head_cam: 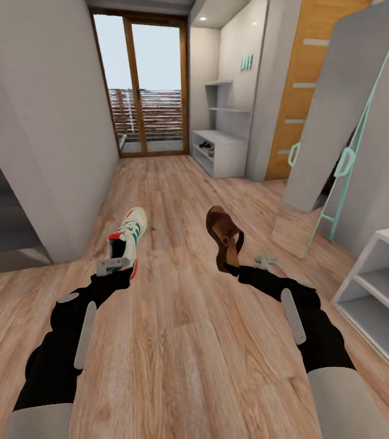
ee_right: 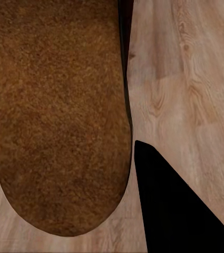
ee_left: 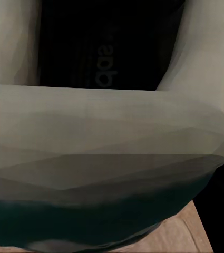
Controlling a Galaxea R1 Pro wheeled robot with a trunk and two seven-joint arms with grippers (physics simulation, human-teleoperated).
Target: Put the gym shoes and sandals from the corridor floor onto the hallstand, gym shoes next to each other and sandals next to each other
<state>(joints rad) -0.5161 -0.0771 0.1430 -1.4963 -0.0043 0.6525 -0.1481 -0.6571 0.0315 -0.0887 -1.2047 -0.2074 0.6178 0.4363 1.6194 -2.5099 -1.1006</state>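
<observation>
The left tool (head_cam: 113,264) is clamped on the heel end of a gym shoe (head_cam: 128,236), which hangs clear of the corridor floor (head_cam: 176,341) with its toe pointing away from the robot. In the left wrist view the shoe's pale collar (ee_left: 106,132) sits right up against the lens. The right tool (head_cam: 243,263) grips a sandal (head_cam: 223,235) by its heel end, footbed turned up; the right wrist view looks along the brown footbed (ee_right: 59,116) to the planks beyond.

So one shoe of each pair is in hand and off the floor, neither yet on a rack. Far down the corridor a pale hallstand (head_cam: 225,152) stands against the right wall, and something dark and small already lies on its lower shelf, too small to identify. The other two shoes I cannot place.

The floor ahead is open and bare up to the glass door (head_cam: 146,85). A leaning panel with teal handles (head_cam: 335,122) narrows the right side, and a nearer grey shelf unit (head_cam: 377,286) juts in just beside the right arm, so I judge the straight middle line safest.
</observation>
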